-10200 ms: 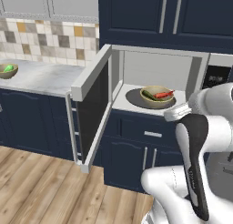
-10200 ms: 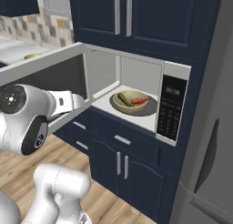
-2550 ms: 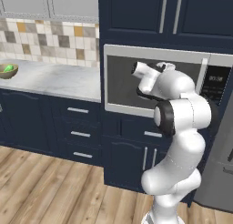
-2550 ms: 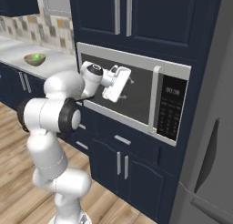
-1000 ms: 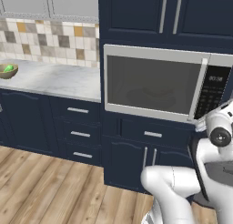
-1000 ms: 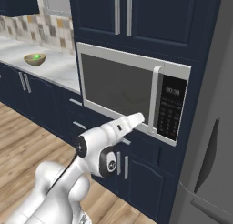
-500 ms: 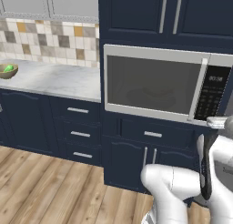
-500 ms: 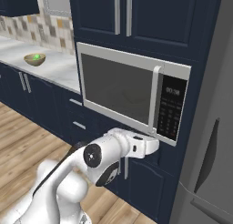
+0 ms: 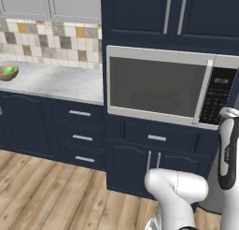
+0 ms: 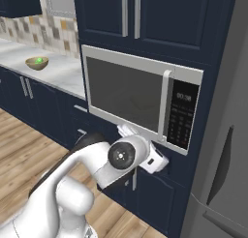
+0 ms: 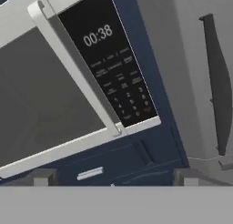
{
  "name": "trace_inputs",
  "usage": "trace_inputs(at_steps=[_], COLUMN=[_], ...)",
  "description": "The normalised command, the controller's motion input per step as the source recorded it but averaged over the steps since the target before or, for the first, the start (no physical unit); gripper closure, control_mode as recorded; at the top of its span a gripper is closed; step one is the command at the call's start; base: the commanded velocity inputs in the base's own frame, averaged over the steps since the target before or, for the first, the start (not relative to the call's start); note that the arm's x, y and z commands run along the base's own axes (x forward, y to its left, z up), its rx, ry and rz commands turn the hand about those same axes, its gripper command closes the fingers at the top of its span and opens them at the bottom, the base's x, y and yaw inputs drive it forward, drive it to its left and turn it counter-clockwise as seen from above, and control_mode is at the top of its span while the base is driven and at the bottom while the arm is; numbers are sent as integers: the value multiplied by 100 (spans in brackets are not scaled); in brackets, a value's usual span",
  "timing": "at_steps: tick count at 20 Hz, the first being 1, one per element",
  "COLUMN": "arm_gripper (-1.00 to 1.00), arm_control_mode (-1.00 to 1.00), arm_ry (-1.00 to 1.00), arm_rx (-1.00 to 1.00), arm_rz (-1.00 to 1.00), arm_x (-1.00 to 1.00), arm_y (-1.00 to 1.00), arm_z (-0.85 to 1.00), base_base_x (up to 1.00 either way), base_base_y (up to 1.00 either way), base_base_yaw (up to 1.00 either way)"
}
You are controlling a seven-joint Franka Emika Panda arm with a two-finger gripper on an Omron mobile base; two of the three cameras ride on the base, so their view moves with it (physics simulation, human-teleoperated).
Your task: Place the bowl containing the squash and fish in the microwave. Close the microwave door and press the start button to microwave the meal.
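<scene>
Below keypad panel (image 11: 116,73), open gripper (image 11: 113,176), flat glossy microwave door (image 10: 128,94) shut

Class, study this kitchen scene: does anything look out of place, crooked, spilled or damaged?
Nothing stands out. The microwave door sits shut and square in its frame, the keypad display is lit, and the bowl on the counter stands upright with nothing spilled.

Even flat rendered light, soft shadows, no glare, slightly coarse detail
</scene>
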Motion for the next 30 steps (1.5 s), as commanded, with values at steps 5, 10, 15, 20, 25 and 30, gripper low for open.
trace_inputs(at_steps=[5,10,15,20,25,30], arm_gripper=[-100,-100,100,100,100,100], arm_control_mode=[-100,-100,-100,-100,-100,-100], arm_ry=[0,0,0,0,0,0], arm_rx=[7,0,0,4,25,23], arm_rz=[-6,-8,-3,-3,-7,-10], arm_x=[0,0,-5,-2,0,-2], arm_y=[18,25,1,0,-9,-22], arm_z=[-14,-7,-1,-3,10,7], base_base_x=[0,0,0,0,0,0], base_base_y=[0,0,0,0,0,0], base_base_yaw=[0,0,0,0,0,0])
